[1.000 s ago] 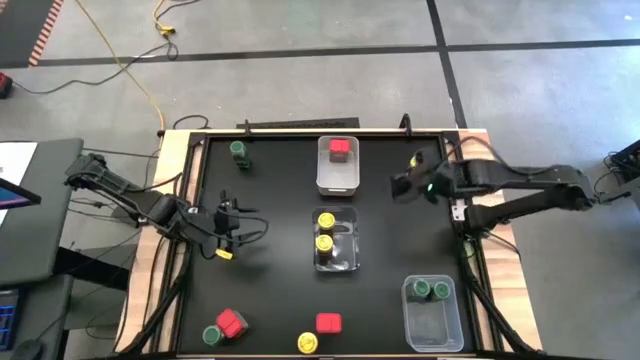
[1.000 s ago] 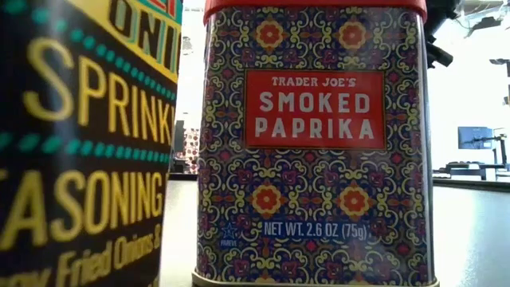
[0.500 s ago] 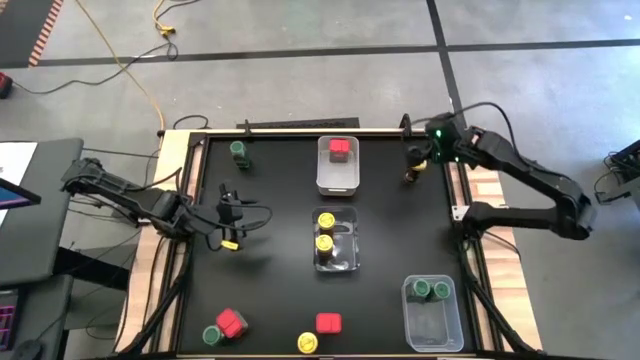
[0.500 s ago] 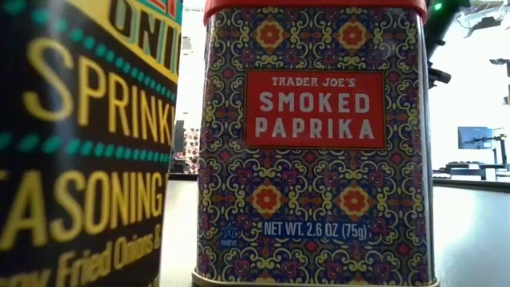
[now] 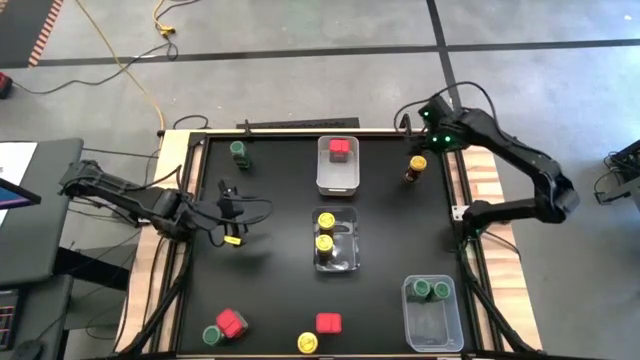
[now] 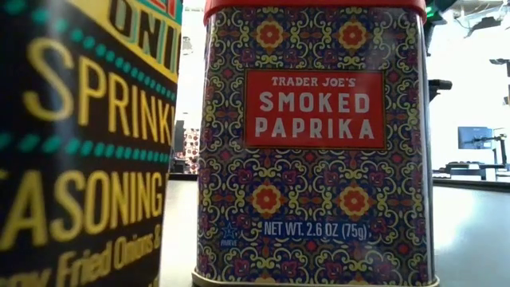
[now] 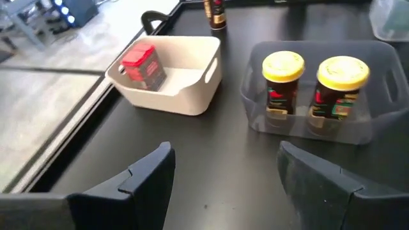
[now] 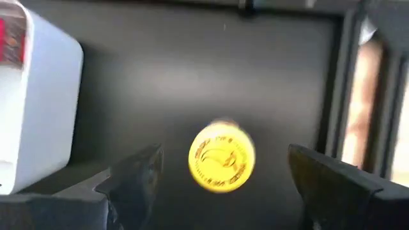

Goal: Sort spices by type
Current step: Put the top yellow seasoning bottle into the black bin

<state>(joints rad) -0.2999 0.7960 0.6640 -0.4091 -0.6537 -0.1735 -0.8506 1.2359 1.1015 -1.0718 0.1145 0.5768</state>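
The counter (image 5: 270, 290) is black, edged in pale wood. A white bin (image 7: 176, 86) holds a red-topped tin (image 7: 139, 66); a clear bin (image 7: 377, 76) holds two jars with yellow lids (image 7: 283, 66). Beneath the right arm's dark jaws stands a brown jar with a yellow lid (image 8: 222, 157). The paprika tin (image 6: 312, 159) has a red lid, a red label and a blue, yellow and red floral pattern. Green-lidded jars (image 5: 429, 289) sit in another clear bin (image 5: 432, 325).
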